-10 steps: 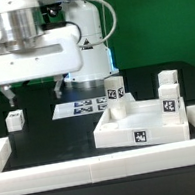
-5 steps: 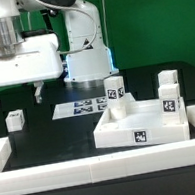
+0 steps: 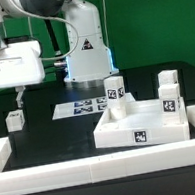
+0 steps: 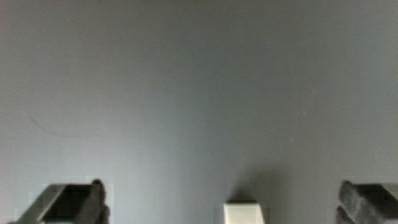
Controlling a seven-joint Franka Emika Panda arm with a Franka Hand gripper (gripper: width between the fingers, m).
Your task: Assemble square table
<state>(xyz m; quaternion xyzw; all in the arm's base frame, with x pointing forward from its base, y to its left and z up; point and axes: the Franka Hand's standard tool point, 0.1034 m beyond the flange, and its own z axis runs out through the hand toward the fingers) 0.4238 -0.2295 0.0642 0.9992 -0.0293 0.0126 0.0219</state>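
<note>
The white square table top [image 3: 140, 121] lies on the black table at the exterior view's right. Three white tagged legs stand upright on it: one [image 3: 114, 89] at its back left corner, one [image 3: 167, 78] at the back right, one [image 3: 168, 102] at the right. A fourth leg [image 3: 15, 120] lies loose at the exterior view's left. My gripper [image 4: 221, 205] hangs open and empty above that loose leg. Only one finger [image 3: 21, 97] shows in the exterior view. In the wrist view the leg's end [image 4: 244, 212] sits between the two fingers.
The marker board [image 3: 79, 108] lies flat behind the middle of the table. A long low white border rail [image 3: 106, 167] runs along the front, with its ends [image 3: 0, 150] turning back at both sides. The arm's white base [image 3: 87, 56] stands at the back.
The gripper has moved steadily toward the exterior view's left and now hangs over the loose leg. The parts on the table have not moved.
</note>
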